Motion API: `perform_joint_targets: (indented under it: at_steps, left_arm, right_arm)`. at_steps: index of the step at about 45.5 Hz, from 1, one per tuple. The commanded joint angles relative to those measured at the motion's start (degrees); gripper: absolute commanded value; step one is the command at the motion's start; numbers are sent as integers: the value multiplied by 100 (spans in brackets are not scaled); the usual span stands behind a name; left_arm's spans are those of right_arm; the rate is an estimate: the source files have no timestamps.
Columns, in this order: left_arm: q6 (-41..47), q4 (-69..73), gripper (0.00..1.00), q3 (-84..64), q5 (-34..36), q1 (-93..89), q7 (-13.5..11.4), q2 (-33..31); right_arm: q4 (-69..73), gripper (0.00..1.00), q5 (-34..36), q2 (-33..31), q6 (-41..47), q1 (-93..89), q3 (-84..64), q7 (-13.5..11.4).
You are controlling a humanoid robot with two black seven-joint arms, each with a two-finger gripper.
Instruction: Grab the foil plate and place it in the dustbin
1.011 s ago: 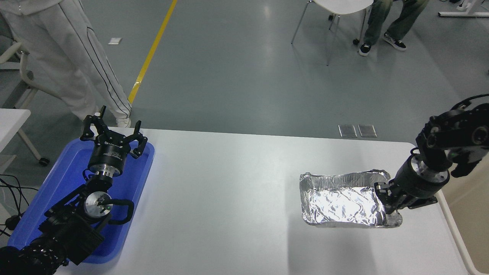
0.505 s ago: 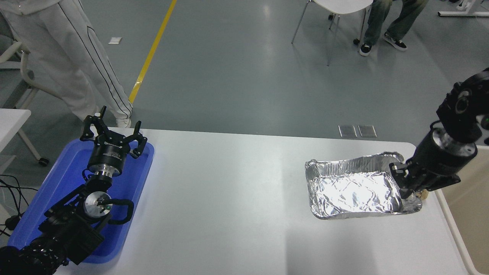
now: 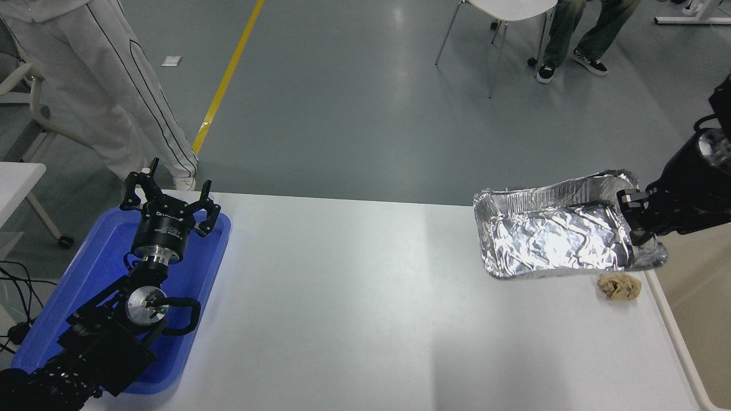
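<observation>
Your right gripper point(image 3: 638, 228) fingers pinch only the foil plate point(image 3: 554, 240) rim at right of frame; thin foil could crumple and slip free.

foil plate point(image 3: 557, 240) lifted off table, right gripper point(image 3: 635, 220) risen rightward, paper ball point(image 3: 619, 286) uncovered, seemingly unmoved

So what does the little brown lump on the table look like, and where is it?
Look at the white table and go to its right edge. There the right gripper holds up a shiny foil plate, and just below it lies a small crumpled tan paper ball. It is the only dull, brownish, scrunched thing there.
</observation>
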Motion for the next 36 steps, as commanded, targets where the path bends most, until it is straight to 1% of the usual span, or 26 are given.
perform_joint_targets:
  at_steps: [1,10,27,36]
  left_arm:
    - [0,0,100,0,0,0,0,0]
    - [0,9,100,0,0,0,0,0]
    - [0,9,100,0,0,0,0,0]
    - [0,9,100,0,0,0,-9,0]
  right_arm:
    - [18,0,-2,-92,6,702,-261,8]
    - [18,0,-2,-83,6,1054,-507,8]
    - [-17,0,-90,-127,6,1019,-815,0]
    - [-149,0,-107,-522,6,888,-1614,8]
